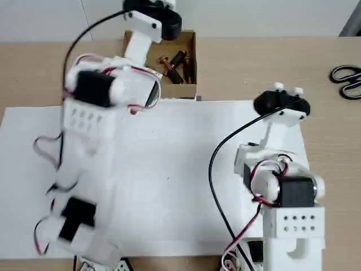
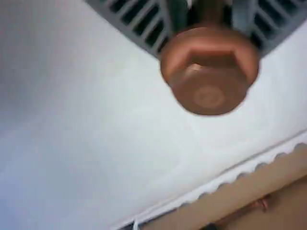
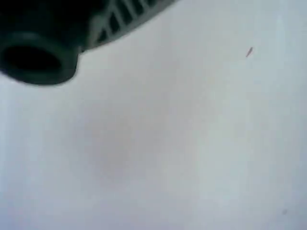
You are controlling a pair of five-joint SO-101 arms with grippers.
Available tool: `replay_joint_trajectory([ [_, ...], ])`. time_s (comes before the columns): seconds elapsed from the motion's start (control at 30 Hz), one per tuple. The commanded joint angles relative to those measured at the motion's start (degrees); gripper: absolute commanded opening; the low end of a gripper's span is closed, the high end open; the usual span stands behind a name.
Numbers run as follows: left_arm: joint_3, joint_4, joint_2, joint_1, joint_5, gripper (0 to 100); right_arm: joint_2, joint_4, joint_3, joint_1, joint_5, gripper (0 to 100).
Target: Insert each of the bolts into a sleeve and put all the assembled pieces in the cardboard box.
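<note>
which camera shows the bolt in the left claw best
Left wrist view: the bolt sits close up, head on. In the high view the left arm hangs over it. The right wrist view looks at the sleeve and white sheet.

This is looking like a robotics lab bench: two white plastic robot arms (image 1: 84, 121) trailing bare red and black wires are standing on a pale wooden table (image 1: 254, 62), a white paper sheet (image 1: 180, 169) covering its middle, black-handled scissors (image 1: 346, 79) lying at its right edge.
</note>
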Motion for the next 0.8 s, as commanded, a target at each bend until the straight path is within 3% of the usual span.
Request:
replay_joint_trajectory([
  [0.0, 3.8, -0.4, -11.9, 0.8, 3.7, 1, -2.8, -0.8, -2.8, -3.5, 0.8, 0.2],
  [0.17, 13.7, -1.6, -21.5, 0.7, 20.7, 1, -3.7, -6.8, 0.4, -5.2, 0.9, 0.2],
  [0.27, 20.0, -1.7, -26.1, 0.8, 26.4, 1, -3.9, -10.3, 4.1, -6.1, 2.1, 0.2],
  [0.5, 36.1, -2.0, -36.1, 0.8, 30.3, 1, -3.9, -13.7, 8.4, -9.5, 3.7, 0.2],
  [0.77, 65.4, -18.6, -57.5, 0.8, 31.3, 1, -10.2, -18.1, 15.6, -10.2, 3.6, 0.2],
])
